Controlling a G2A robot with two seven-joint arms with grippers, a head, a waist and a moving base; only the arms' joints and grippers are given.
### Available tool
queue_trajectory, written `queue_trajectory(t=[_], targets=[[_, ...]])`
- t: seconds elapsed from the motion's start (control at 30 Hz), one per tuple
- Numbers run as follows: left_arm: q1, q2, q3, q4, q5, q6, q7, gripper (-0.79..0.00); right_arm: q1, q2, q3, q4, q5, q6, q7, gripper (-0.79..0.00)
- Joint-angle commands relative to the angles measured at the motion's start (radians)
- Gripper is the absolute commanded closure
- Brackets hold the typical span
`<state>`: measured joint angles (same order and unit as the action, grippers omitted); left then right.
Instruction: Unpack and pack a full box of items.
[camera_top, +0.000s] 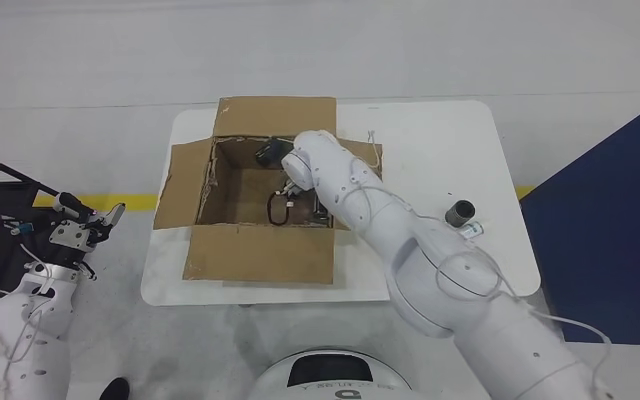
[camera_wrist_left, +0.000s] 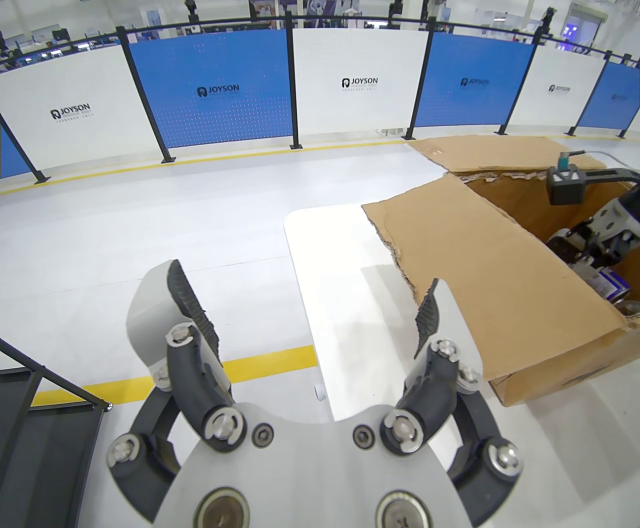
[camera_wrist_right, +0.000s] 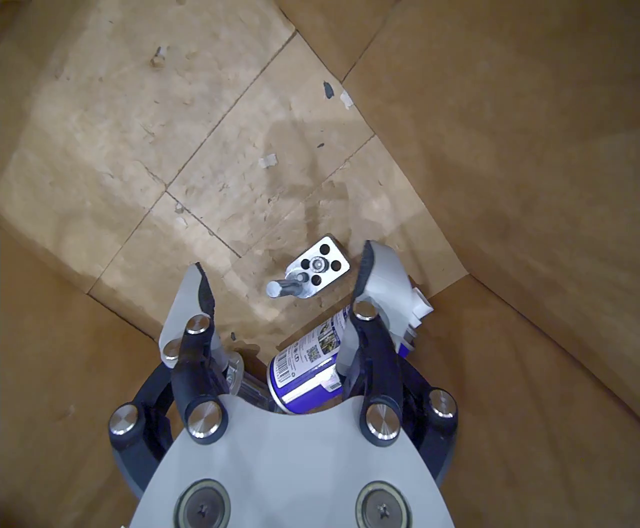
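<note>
— Where your right arm dips into the box, how does your right claw stand?

— Spread wide, with nothing in its grip. It hangs over the box floor close to an inner corner. A small metal plate with holes and a stub pin lies on the cardboard between the fingertips, apart from both.

— Anything else down there with you?

— A blue-and-white can lies on its side just beneath the claw's base, beside the plate. It looks like a spray can, though the claw covers half of it. Whether one finger brushes it, you cannot tell.

— And your left claw?

— Also wide open and holding nothing, out past the left edge of the table, over the floor and well apart from the box.

— Where is the box itself?

— On the white table, left of the middle, with all its flaps folded outward. Near the table's right edge a dark cylinder stands well clear of the box.
</note>
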<state>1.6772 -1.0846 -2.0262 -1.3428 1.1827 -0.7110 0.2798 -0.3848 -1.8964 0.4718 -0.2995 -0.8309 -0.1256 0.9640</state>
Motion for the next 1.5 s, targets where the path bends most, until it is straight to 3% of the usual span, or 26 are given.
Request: queue_trajectory(t=[0.0, 0.17, 0.3, 0.43, 0.5, 1.0, 1.03, 1.07, 1.47], targets=[[0.000, 0.000, 0.000, 0.000, 0.000, 0.000, 0.000, -0.785, 0.002, -0.009, -0.001, 0.022, -0.001, 0.009, -0.003, -0.471], [0.000, 0.000, 0.000, 0.000, 0.000, 0.000, 0.000, -0.785, 0.007, -0.031, -0.005, 0.060, -0.005, -0.002, 0.000, -0.449], [0.000, 0.000, 0.000, 0.000, 0.000, 0.000, 0.000, -0.785, 0.011, -0.047, -0.013, 0.075, -0.021, -0.012, 0.015, -0.376], [0.000, 0.000, 0.000, 0.000, 0.000, 0.000, 0.000, -0.785, 0.013, -0.062, -0.026, 0.078, -0.047, -0.032, 0.032, -0.231], [0.000, 0.000, 0.000, 0.000, 0.000, 0.000, 0.000, -0.785, 0.014, -0.070, -0.033, 0.080, -0.062, -0.045, 0.042, 0.000], [0.000, 0.000, 0.000, 0.000, 0.000, 0.000, 0.000, -0.785, 0.047, -0.100, -0.015, 0.100, -0.063, -0.026, -0.038, -0.009], [0.000, 0.000, 0.000, 0.000, 0.000, 0.000, 0.000, -0.785, 0.047, -0.100, -0.013, 0.102, -0.060, -0.027, -0.039, -0.231], [0.000, 0.000, 0.000, 0.000, 0.000, 0.000, 0.000, -0.785, 0.048, -0.100, -0.010, 0.107, -0.057, -0.030, -0.037, -0.296], [0.000, 0.000, 0.000, 0.000, 0.000, 0.000, 0.000, -0.785, 0.038, -0.093, 0.009, 0.144, -0.045, -0.069, 0.003, -0.348]])
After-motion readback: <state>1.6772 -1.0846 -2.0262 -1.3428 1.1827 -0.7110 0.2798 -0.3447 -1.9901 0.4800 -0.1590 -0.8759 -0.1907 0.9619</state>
